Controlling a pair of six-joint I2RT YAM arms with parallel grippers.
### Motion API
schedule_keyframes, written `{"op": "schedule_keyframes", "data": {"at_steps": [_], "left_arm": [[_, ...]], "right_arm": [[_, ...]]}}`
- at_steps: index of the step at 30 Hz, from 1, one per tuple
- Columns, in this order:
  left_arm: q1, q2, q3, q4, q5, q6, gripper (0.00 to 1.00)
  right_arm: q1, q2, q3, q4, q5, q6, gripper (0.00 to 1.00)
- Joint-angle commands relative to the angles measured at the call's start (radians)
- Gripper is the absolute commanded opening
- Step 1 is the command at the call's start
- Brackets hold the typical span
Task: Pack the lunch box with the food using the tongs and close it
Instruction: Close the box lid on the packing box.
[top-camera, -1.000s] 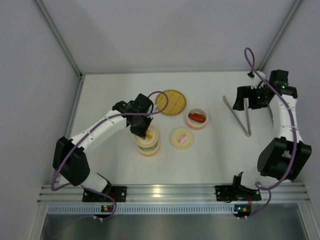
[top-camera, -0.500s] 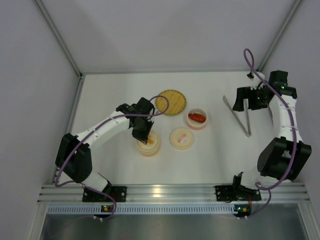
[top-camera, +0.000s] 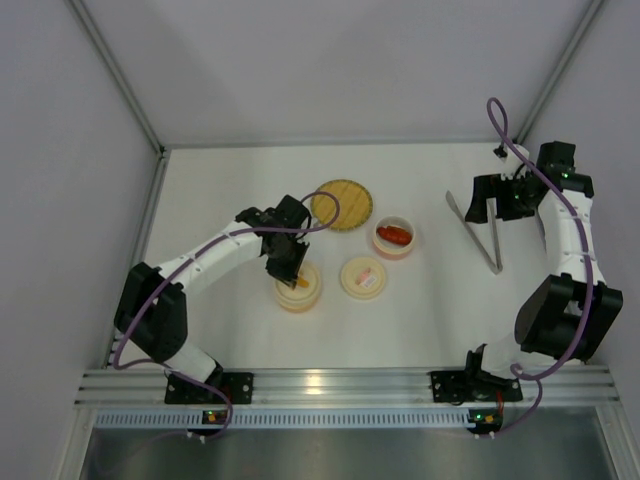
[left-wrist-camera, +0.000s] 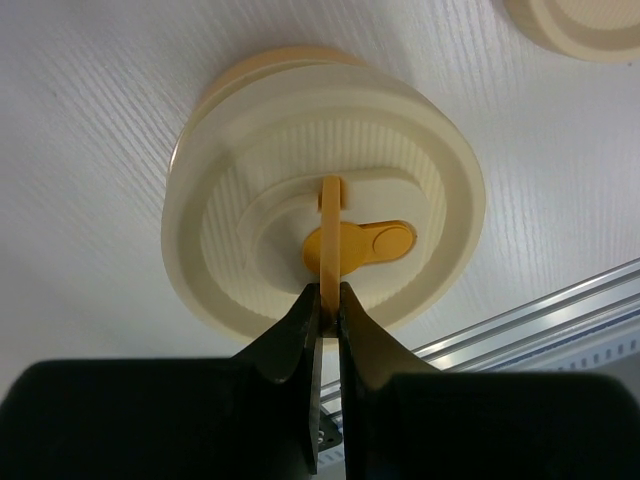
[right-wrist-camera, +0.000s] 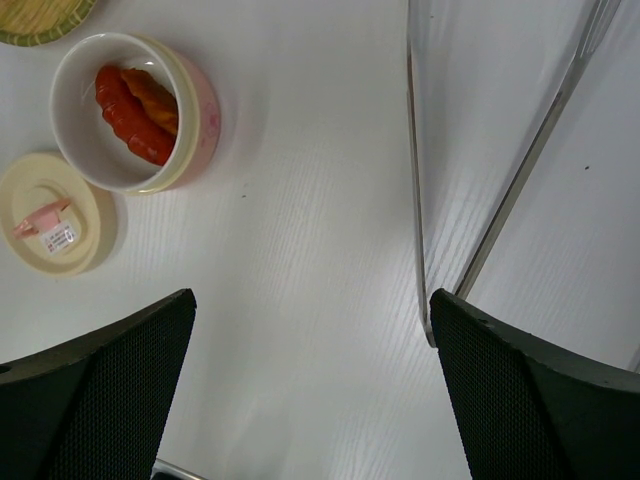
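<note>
Well, orange lid tab (left-wrist-camera: 365, 245) pinched.
Left gripper (left-wrist-camera: 325, 300) clenches it; right gripper (right-wrist-camera: 312, 300) gapes above stiff, slick-looking tongs (right-wrist-camera: 415, 180), probably best gripped mid-arm.

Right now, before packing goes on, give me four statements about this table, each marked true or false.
1. The left gripper is shut on the orange handle of a cream lid. True.
2. The right gripper holds the tongs. False: it is open, and the tongs lie on the table.
3. The sausage pieces sit in an uncovered bowl. True.
4. The pink-handled lid covers that bowl. False: it lies on the table beside it.
</note>
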Motion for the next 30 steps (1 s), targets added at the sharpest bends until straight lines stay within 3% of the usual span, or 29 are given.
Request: {"op": "schedule_keyframes", "data": {"at_steps": [1, 30], "left_arm": [[-0.005, 0.004, 0.001, 0.035, -0.031, 0.001, 0.00], [-0.007, -0.008, -0.031, 0.051, -0.005, 0.105, 0.00]], "right_arm": [[0.006, -0.018, 0.012, 0.002, -0.014, -0.018, 0.99], [0.007, 0.007, 0.005, 0.008, -0.020, -0.009, 0.99]]}}
